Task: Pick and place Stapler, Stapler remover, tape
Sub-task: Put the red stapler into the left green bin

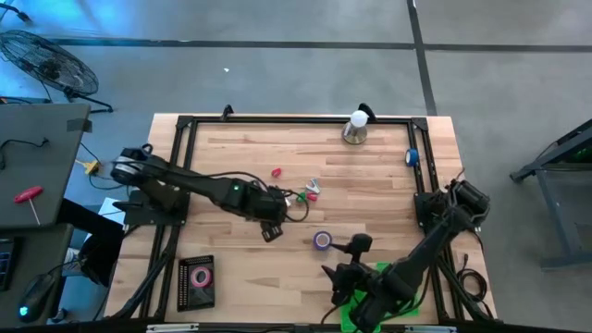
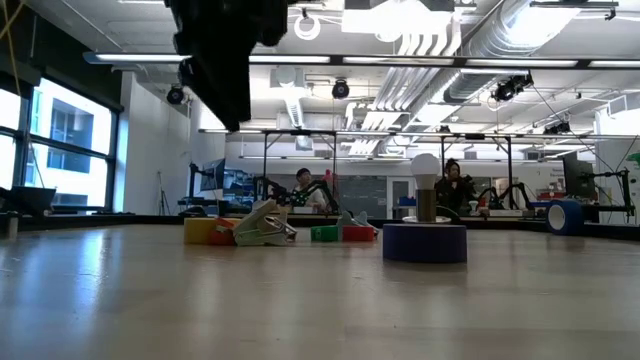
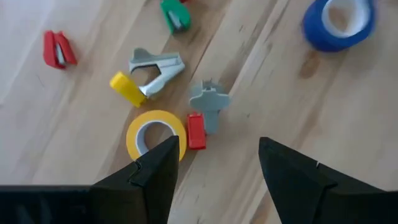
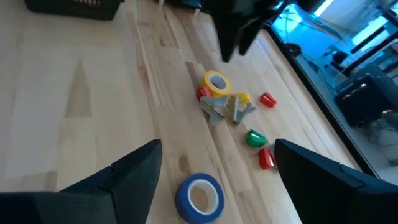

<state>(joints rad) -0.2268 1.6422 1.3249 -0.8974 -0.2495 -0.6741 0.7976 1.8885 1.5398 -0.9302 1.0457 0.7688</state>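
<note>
Yellow tape roll [image 3: 155, 134] lay flat on tabletop [image 3: 348, 124], touching a red-handled staple remover [image 3: 204, 112]; yellow-handled staple remover [image 3: 149, 71] just beside. Blue-purple tape roll [image 3: 339, 22] sat apart, nearer the right arm. Pink tape roll [image 1: 201, 276] rested in black tray [image 1: 195, 282] at tabletop edge. Left tool [image 3: 214, 165] hovered over yellow roll, fingers apart, empty. Right tool [image 4: 217, 171] fingers wide apart, empty, above tabletop near the blue-purple roll.

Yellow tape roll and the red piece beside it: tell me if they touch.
Touching. The left wrist view shows the red piece pressed against the rim of the yellow tape roll, with no wood visible between them.
</note>
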